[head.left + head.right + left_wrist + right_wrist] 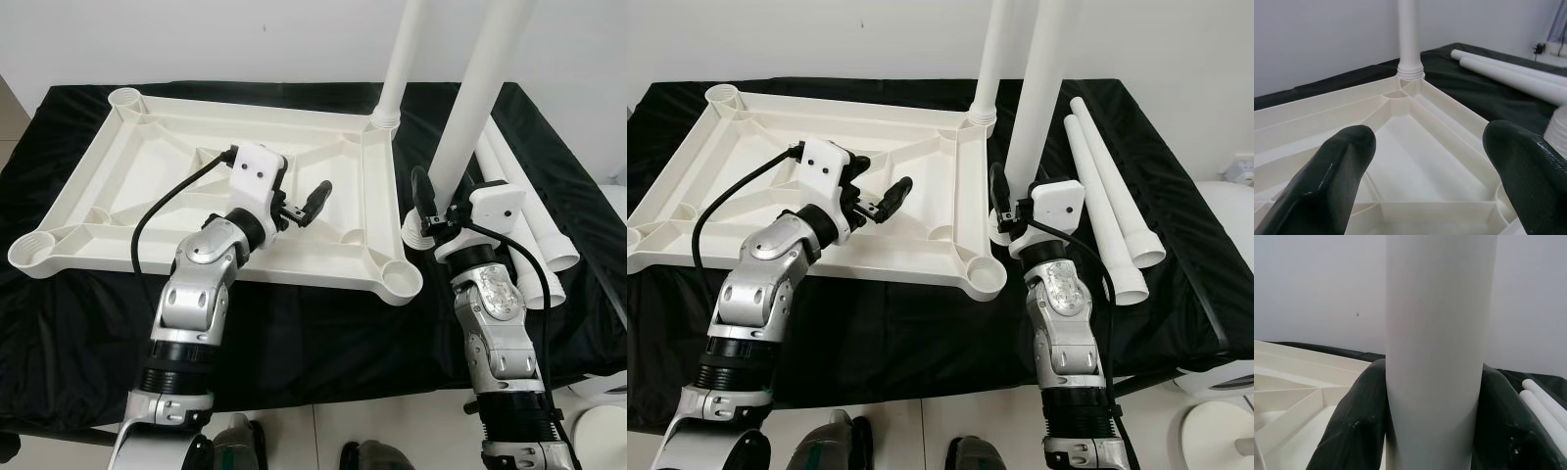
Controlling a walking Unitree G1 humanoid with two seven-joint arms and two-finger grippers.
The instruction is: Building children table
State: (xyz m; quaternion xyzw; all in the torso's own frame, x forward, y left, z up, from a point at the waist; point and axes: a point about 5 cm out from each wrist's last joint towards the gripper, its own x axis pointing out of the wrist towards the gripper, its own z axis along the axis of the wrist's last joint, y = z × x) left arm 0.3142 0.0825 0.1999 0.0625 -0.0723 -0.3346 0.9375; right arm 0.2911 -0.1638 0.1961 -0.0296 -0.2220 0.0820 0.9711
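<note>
I see right gripper (428,217) jaws clamped on upright leg (470,108); left gripper (306,207) jaws apart over inverted tabletop (147,147).

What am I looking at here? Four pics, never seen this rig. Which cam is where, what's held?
A humanoid robot is assembling a child's table. Two pictures come from its head cameras, two from wrist cameras looking along each arm's black fingers. On the black cloth lies the white tabletop, upside down, with one leg already standing in its far corner socket. The right end effector grips a second leg upright, beside the near corner socket. The left end effector hovers open over the tabletop. Two spare legs lie to the right.
</note>
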